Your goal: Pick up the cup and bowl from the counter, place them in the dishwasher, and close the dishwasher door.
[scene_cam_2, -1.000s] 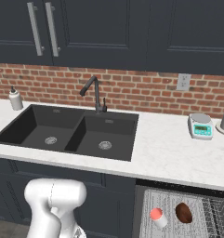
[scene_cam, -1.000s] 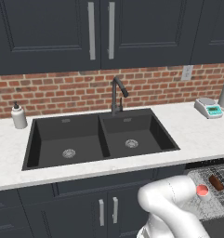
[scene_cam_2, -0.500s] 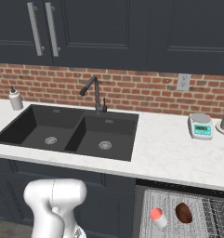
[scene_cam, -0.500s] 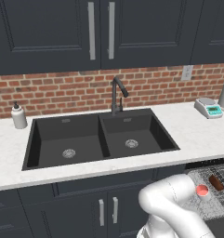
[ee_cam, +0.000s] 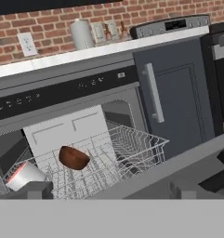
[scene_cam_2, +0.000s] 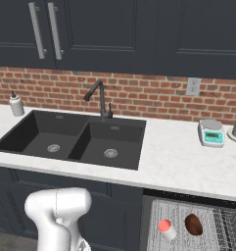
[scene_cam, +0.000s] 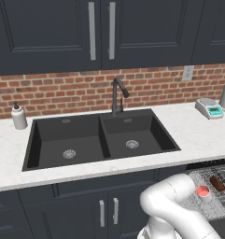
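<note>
The cup (ee_cam: 24, 175), white with a red top, lies on its side in the dishwasher's grey wire rack (ee_cam: 132, 148). The brown bowl (ee_cam: 74, 158) rests just beside it. Both also sit in the rack in the base views: cup (scene_cam: 203, 191) (scene_cam_2: 164, 229), bowl (scene_cam: 217, 183) (scene_cam_2: 193, 223). The dishwasher door (ee_cam: 178, 163) hangs open, its grey edge running across the foreground. My gripper (ee_cam: 111, 191) is open and low in front of that edge, holding nothing. The black control strip (ee_cam: 62, 90) runs above the rack, under the white counter (scene_cam: 198, 135).
A black double sink (scene_cam: 100, 140) with a faucet (scene_cam: 117, 95) is cut into the counter. A soap bottle (scene_cam: 18, 116) stands at the left, a small scale (scene_cam: 209, 108) at the right. A dark cabinet with a silver handle (ee_cam: 153, 93) stands beside the dishwasher.
</note>
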